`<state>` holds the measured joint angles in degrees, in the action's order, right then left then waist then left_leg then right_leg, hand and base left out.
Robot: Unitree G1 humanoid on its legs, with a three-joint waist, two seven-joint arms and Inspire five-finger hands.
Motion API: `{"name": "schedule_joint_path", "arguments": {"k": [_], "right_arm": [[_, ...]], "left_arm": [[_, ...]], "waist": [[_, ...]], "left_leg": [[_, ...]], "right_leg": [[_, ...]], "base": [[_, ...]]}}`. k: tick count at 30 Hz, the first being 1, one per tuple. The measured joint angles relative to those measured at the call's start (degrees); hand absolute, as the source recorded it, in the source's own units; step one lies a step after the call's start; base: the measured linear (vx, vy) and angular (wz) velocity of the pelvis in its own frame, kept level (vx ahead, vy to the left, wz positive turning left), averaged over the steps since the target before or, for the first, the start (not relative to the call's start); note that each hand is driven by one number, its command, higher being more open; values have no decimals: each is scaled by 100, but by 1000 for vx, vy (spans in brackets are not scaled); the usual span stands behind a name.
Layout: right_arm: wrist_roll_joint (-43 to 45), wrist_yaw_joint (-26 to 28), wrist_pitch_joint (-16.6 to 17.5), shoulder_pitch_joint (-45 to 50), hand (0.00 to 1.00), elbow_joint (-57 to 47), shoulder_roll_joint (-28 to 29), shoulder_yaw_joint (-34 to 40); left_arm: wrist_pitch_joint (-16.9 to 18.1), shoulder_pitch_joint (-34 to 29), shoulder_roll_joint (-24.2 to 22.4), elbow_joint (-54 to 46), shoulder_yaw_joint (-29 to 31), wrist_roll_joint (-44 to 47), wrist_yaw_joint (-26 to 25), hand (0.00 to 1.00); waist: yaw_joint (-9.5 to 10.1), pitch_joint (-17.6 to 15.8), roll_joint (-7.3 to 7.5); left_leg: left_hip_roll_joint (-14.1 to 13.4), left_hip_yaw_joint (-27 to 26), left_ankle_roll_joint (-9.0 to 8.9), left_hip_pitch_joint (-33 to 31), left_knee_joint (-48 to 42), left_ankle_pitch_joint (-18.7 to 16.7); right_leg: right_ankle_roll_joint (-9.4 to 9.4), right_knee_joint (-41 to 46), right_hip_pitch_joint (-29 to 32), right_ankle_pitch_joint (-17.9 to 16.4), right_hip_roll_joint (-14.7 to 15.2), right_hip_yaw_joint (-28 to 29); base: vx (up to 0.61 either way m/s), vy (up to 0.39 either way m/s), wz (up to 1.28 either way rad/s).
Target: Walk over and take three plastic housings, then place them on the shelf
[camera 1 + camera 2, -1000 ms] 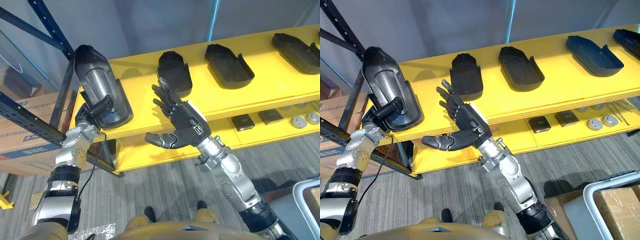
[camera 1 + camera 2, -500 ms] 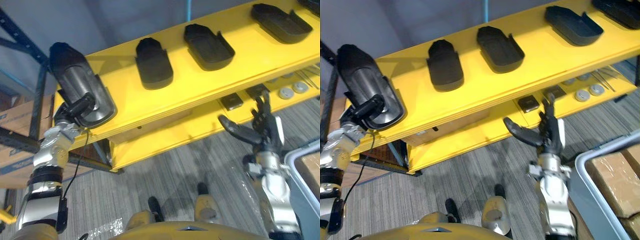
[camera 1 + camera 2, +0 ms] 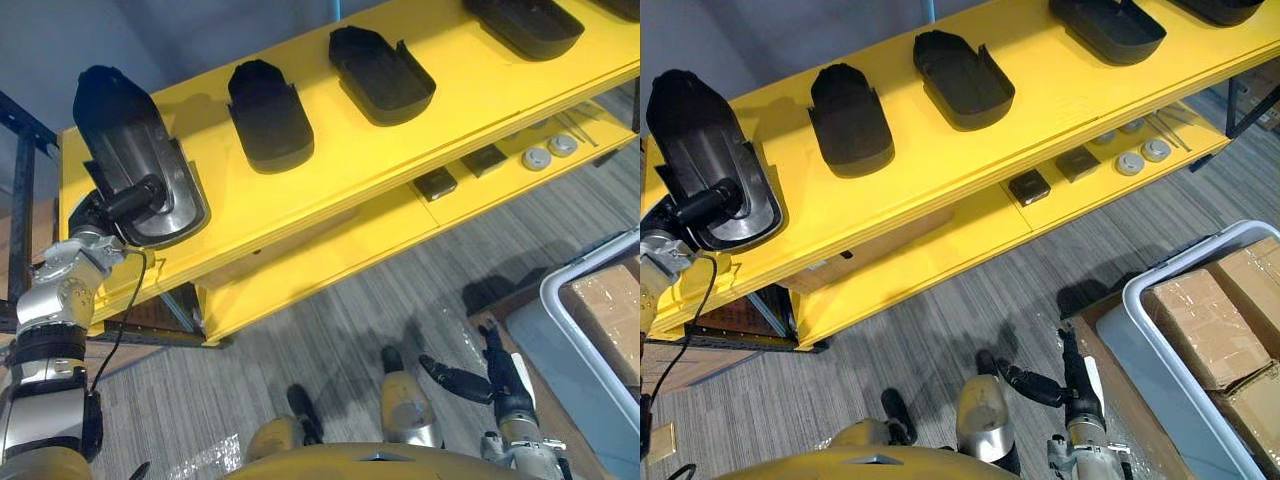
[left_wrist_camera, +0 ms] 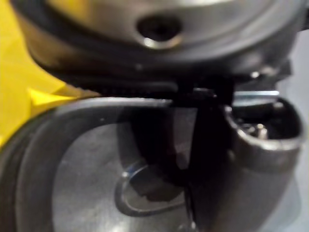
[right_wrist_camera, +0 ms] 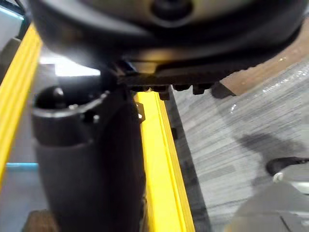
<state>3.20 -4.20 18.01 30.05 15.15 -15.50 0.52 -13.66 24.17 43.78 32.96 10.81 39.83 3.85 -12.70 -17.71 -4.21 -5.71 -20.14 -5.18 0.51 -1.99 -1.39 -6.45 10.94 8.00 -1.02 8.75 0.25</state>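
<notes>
A dark plastic housing (image 3: 135, 150) is gripped at its near rim by the left hand (image 3: 92, 215), with the thumb curled over the edge, at the left end of the yellow shelf's (image 3: 330, 165) top board. Further housings (image 3: 268, 115) are laid in a row along that board. The right hand (image 3: 503, 378) is held low over the floor (image 3: 330, 330), fingers straight and thumb spread.

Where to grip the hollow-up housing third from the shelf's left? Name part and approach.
Likely its near end wall: the housing lies hollow up, rim exposed, so the right hand can come from the shelf's front edge and pinch over the rim.
</notes>
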Motion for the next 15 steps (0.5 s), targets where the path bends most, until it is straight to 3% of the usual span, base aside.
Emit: {"name": "schedule_joint_path", "arguments": {"k": [7, 15], "right_arm": [[408, 541, -316, -532, 100, 725, -2, -578], [657, 575, -581, -1050, 100, 865, -3, -934]], "left_arm": [[232, 660, 115, -345, -498, 15, -207, 0], [251, 1220, 103, -595, -845, 17, -318, 0]], "waist": [[110, -355, 162], [247, -575, 268]], "left_leg": [[-2, 264, 7, -321, -208, 5], [7, 568, 56, -621, -395, 62]], "right_leg": [[-4, 83, 108, -4, 52, -198], [46, 573, 379, -255, 145, -464]], "base": [[-10, -15, 19], [1, -34, 22]]}}
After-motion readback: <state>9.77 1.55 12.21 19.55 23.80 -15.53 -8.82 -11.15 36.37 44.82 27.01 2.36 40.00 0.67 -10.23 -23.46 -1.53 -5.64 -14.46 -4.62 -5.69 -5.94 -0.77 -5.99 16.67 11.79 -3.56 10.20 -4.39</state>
